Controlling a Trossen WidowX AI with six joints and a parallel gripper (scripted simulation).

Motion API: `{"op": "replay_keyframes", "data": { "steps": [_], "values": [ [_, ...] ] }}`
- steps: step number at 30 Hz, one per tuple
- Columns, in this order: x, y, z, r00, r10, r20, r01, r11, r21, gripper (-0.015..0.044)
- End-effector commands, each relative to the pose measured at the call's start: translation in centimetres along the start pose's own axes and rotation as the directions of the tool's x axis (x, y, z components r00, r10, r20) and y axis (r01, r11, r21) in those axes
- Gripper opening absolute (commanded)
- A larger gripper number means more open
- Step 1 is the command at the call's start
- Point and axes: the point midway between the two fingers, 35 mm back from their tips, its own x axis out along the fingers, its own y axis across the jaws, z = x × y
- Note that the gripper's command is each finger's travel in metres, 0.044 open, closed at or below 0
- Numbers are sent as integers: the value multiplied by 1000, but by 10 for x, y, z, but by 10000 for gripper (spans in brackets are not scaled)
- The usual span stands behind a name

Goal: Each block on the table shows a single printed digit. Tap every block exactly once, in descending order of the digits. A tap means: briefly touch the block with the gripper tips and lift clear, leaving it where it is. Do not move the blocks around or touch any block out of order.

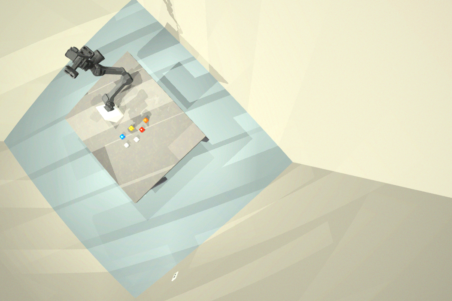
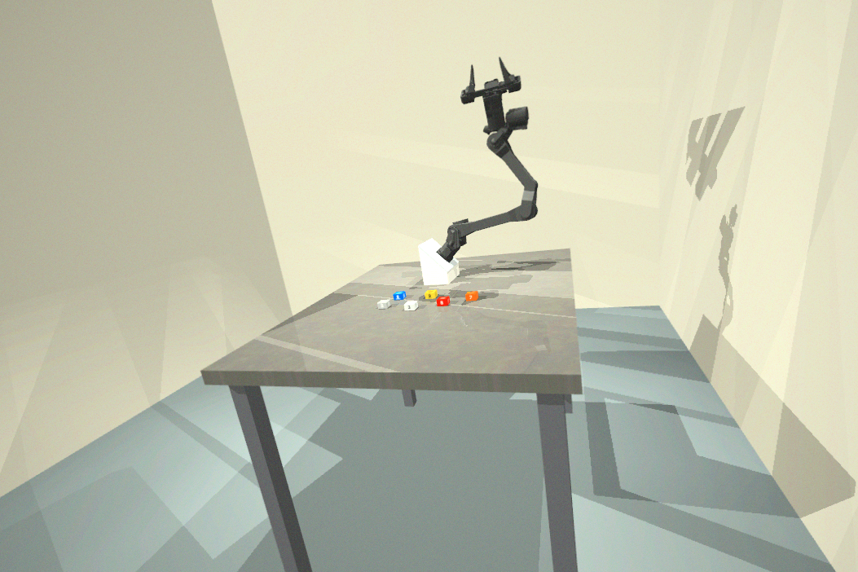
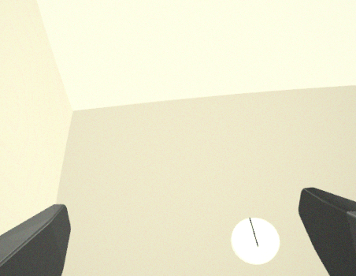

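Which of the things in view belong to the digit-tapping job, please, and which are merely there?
Part of the job:
- blue block
- yellow block
- red block
- orange block
- two white blocks
- pincer, open, empty, pointing up, far above the blocks

Merely there:
- table
- white base mount
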Motion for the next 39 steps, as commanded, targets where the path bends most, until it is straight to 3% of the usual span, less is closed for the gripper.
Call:
{"op": "replay_keyframes", "data": {
  "steps": [1, 6, 11, 16, 21, 30, 35, 39],
  "values": [
    [17, -74, -5, 981, -191, -44, 188, 980, -65, 400],
    [23, -166, -30, 897, -415, -149, 388, 904, -181, 400],
    [12, -250, -74, 747, -597, -294, 504, 796, -336, 400],
    [-18, -321, -129, 532, -716, -452, 509, 697, -505, 400],
    [-65, -373, -189, 264, -759, -595, 404, 647, -646, 400],
    [-181, -416, -287, -285, -626, -726, 71, 741, -668, 400],
    [-253, -412, -326, -571, -444, -690, -69, 864, -499, 400],
    [-309, -395, -345, -760, -253, -598, -96, 955, -281, 400]
  ]
}}
